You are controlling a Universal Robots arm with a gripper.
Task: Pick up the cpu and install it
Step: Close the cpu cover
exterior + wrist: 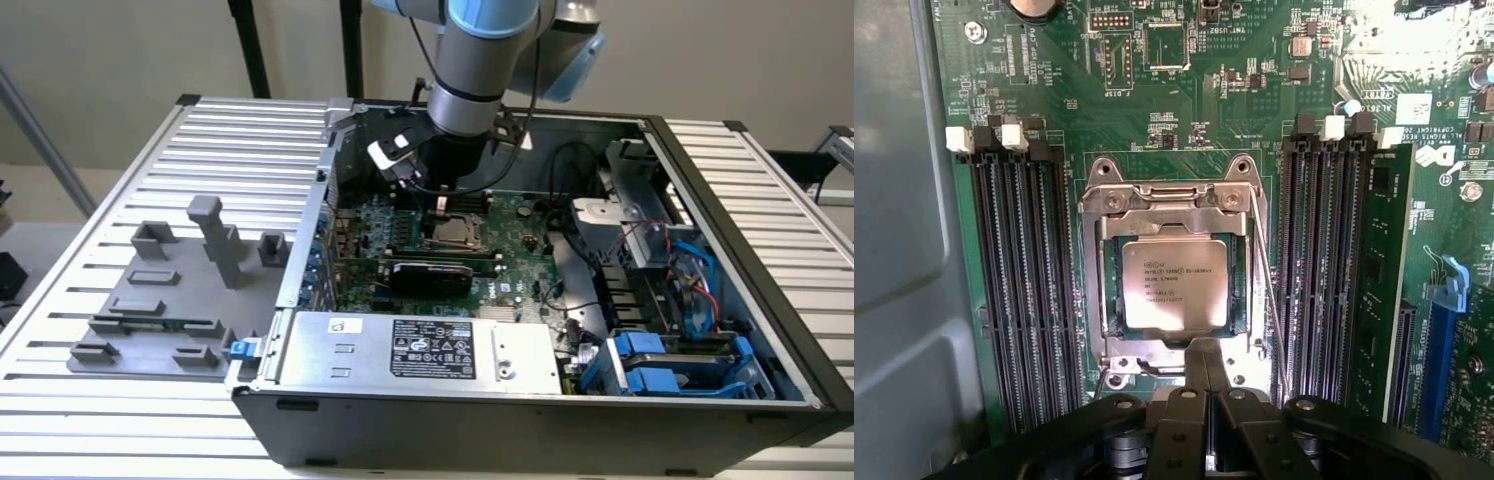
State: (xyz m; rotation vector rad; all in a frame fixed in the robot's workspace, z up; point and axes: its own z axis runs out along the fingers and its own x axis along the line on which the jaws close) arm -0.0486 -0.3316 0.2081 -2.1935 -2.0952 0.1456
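Open computer case (534, 420), arm (467, 90) upright — end effector (1205, 362) near cpu (1176, 285)

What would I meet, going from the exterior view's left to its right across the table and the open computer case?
First the grey fixture blocks → the case wall → the cpu → the blue cables.

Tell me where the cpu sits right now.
In the wrist view the cpu sits within the metal socket frame on the green motherboard, between two banks of black memory slots, close to the gripper.
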